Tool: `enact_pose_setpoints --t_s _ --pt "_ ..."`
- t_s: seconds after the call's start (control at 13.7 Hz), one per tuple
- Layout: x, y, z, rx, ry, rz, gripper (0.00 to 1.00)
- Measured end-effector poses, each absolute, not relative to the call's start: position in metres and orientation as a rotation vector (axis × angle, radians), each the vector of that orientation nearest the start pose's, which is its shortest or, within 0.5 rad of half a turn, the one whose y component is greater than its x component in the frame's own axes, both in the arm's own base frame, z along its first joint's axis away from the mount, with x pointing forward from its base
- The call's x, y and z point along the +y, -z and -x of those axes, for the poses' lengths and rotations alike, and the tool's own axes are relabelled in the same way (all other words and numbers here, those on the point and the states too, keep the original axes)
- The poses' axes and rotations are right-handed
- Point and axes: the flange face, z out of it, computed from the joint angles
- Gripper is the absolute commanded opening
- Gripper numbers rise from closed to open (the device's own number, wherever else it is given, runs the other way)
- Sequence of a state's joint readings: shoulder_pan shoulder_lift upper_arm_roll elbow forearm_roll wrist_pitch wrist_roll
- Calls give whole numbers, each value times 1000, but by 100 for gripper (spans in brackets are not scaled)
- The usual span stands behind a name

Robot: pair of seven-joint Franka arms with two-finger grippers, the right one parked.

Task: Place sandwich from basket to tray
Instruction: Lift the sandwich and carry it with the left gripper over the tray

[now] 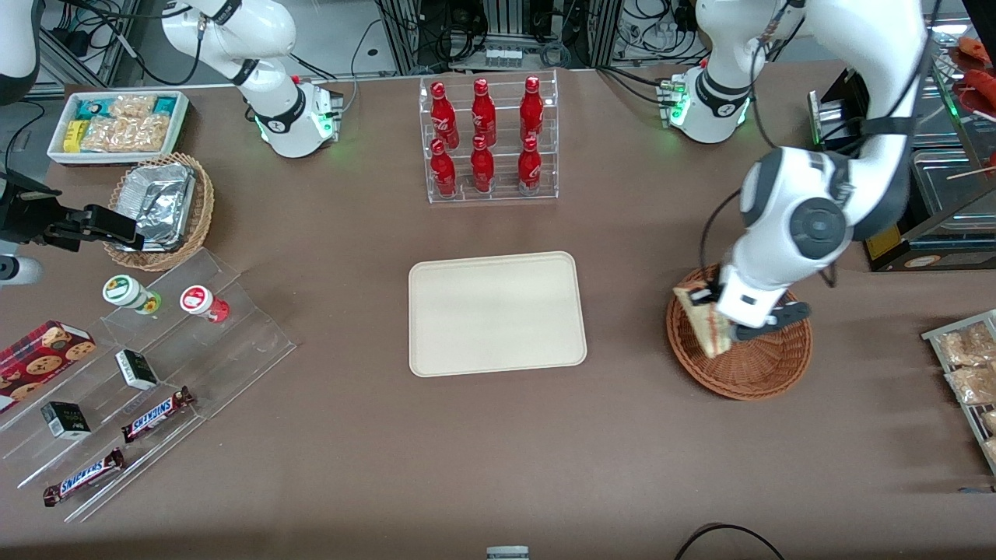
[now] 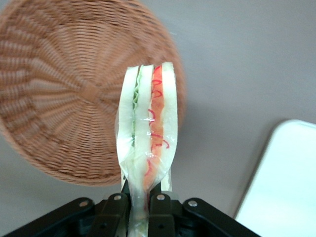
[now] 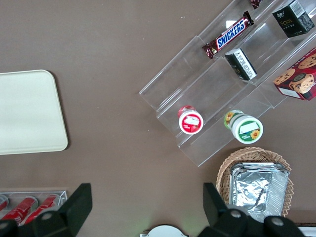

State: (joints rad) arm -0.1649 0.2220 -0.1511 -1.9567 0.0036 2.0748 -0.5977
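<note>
One pincer, pinching one wrapped triangular sandwich above one round reddish-brown wicker basket. Wrist view alone shows red and green filling layers. Front view alone shows six red bottles; one cream rectangular tray on the tabletop.

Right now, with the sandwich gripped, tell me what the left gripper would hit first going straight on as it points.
Probably the wicker basket: the left gripper, shut on the sandwich, points down over the basket's edge, though the bare table lies close alongside.
</note>
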Motion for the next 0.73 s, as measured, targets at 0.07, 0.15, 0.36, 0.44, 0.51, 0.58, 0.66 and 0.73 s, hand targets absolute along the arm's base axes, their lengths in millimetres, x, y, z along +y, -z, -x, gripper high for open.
enact_pose_setpoints --t_s 0.07,0.15,0.36,0.44,0.51,0.58,0.66,0.73 --pt "-201 -356 -560 -386 -161 3098 0" --pt "-224 -354 -560 -332 -167 3105 0" --pt "-291 -344 -561 -188 -187 3120 0" --pt "-310 -339 -562 -155 -187 3128 0" --pt "-326 -335 -563 -141 -192 3136 0" --pt "-342 -329 -563 -148 -201 3146 0" --pt "-356 -324 -564 -157 -210 3154 0" --pt "-371 -319 -564 -168 -213 3158 0"
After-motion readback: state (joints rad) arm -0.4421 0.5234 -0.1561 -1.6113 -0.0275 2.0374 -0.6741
